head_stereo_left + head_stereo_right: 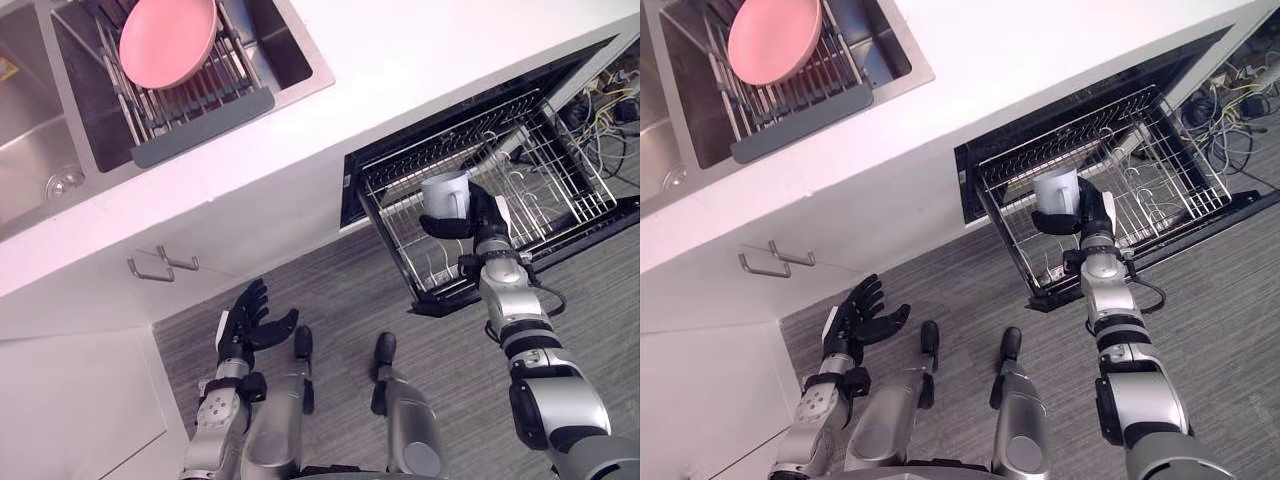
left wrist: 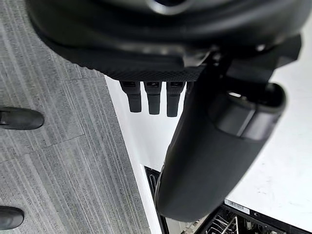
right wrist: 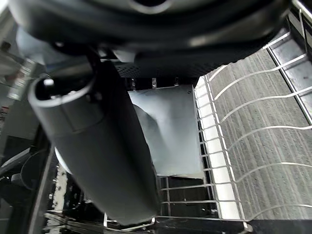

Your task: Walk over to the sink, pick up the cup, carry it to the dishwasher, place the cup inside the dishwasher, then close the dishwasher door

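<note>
Left hand (image 2: pixel 146 48), fingers (image 2: pixel 153 100) straight, over grey floor (image 2: pixel 58 146)

no text I can actually read, one white label (image 2: pixel 238 205) on the dishwasher (image 1: pixel 450 122) front edge in my left wrist view, print too small to make out, no legible numbers or signs

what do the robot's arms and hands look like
The left arm and right arm are silver-grey, built of rounded segments with black bands at the joints. The left hand and right hand are black with slim fingers, each with a white patch along one side.
</note>
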Controlling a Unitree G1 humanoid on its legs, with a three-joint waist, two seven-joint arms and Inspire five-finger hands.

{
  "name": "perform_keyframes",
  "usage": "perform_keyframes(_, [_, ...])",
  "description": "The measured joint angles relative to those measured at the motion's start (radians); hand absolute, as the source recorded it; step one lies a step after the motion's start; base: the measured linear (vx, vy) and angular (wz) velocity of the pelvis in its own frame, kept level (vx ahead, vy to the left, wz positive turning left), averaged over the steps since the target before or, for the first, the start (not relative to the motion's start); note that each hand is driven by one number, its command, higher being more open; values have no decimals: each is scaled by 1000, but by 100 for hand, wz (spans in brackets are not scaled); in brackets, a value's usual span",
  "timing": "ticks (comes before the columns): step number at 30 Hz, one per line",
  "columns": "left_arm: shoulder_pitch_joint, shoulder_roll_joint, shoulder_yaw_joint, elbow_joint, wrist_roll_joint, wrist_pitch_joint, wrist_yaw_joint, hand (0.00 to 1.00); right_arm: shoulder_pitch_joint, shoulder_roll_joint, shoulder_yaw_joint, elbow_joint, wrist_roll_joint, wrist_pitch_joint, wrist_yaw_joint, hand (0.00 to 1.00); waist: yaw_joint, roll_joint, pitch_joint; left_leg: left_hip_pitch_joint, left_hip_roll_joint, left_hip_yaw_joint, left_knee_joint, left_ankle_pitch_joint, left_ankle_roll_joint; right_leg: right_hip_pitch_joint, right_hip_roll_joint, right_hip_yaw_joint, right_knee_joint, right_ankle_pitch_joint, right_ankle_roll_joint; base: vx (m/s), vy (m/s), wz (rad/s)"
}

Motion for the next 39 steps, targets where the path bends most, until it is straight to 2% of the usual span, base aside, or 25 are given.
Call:
perform_keyframes(5, [-24,-7,0,0,0,-4,10,90,6,29,-15,-35,2,10,-31,90,-4,-1,7,0,0,-1,-4,5,6,-1,0,-1,-2,0,0,0,0,0])
perform_keyframes(7, [-33,-14,0,0,1,-6,14,90,70,43,-18,-180,1,8,-41,90,-8,-5,10,4,1,-5,-7,6,5,6,2,-5,-8,0,0,27,-1,4])
perform_keyframes(13, [-33,-23,2,2,1,-5,14,90,269,123,-91,-463,-3,-6,-62,90,-15,-14,13,63,-1,-14,-40,3,0,67,2,-20,-29,-9,3,48,6,6])
perform_keyframes(19, [-19,-28,41,23,6,-2,14,90,530,257,-148,-788,-61,-6,-78,90,-53,-37,-1,130,0,-23,-79,-1,-7,120,3,-33,-28,-41,8,88,-9,5])
perform_keyframes(21, [-10,-32,60,54,18,1,16,90,669,306,-179,-955,-101,-22,-92,90,-71,-57,-38,148,1,-49,-80,-3,-10,152,2,-62,-26,-62,9,124,-35,34])
perform_keyframes(25, [2,-37,60,108,36,6,21,90,811,366,-205,-1119,-130,-59,-112,90,-100,-80,-102,169,-6,-80,-75,-9,-20,203,-15,-132,1,-110,10,103,-33,53])
perform_keyframes(26, [9,-40,60,113,40,6,22,90,832,377,-203,-1150,-134,-69,-111,90,-114,-83,-114,168,-7,-34,-70,-11,-26,216,-24,-152,10,-119,11,-15,38,52])
perform_keyframes(27, [10,-43,58,127,44,7,21,90,849,386,-200,-1173,-138,-80,-110,90,-119,-82,-127,169,22,90,-61,-44,-31,232,-31,-174,9,-121,10,-30,50,69])
perform_keyframes(28, [14,-56,57,154,44,9,23,90,860,390,-195,-1198,-141,-87,-110,90,-127,-80,-147,170,91,326,-4,-80,-35,254,-47,-205,9,-125,17,-30,68,60])
perform_keyframes(29, [17,-62,56,163,44,9,23,90,860,385,-193,-1205,-144,-92,-110,90,-134,-74,-153,170,111,387,17,-80,-35,264,-55,-215,11,-131,26,2,119,55])
perform_keyframes(30, [19,-72,51,182,45,10,23,90,858,377,-192,-1213,-152,-100,-109,90,-138,-62,-161,167,121,416,43,-74,-21,269,-65,-225,23,-138,37,1,186,29])
perform_keyframes(31, [33,-67,33,204,62,12,24,90,854,374,-175,-1220,-166,-104,-104,90,-136,-58,-180,166,106,414,63,-91,-3,269,-83,-220,39,-148,49,-2,158,19])
perform_keyframes(34, [62,-59,15,234,87,22,23,90,843,372,-148,-1219,-172,-108,-89,90,-135,-59,-201,167,79,416,90,-126,17,267,-121,-218,74,-174,58,49,155,7])
perform_keyframes(35, [65,-57,10,252,102,25,22,90,830,364,-141,-1214,-177,-109,-85,90,-134,-62,-202,167,59,414,116,-147,28,262,-151,-217,111,-198,59,48,149,14])
perform_keyframes(37, [76,-53,-14,263,112,35,17,90,784,320,-122,-1171,-178,-109,-79,90,-135,-68,-203,172,41,411,170,-196,41,258,-200,-209,191,-236,35,74,158,11])
perform_keyframes(39, [82,-45,-48,262,122,35,4,90,714,262,-101,-1093,-181,-109,-68,90,-133,-74,-206,185,18,407,197,-234,60,226,-251,-191,322,-229,15,76,160,4])
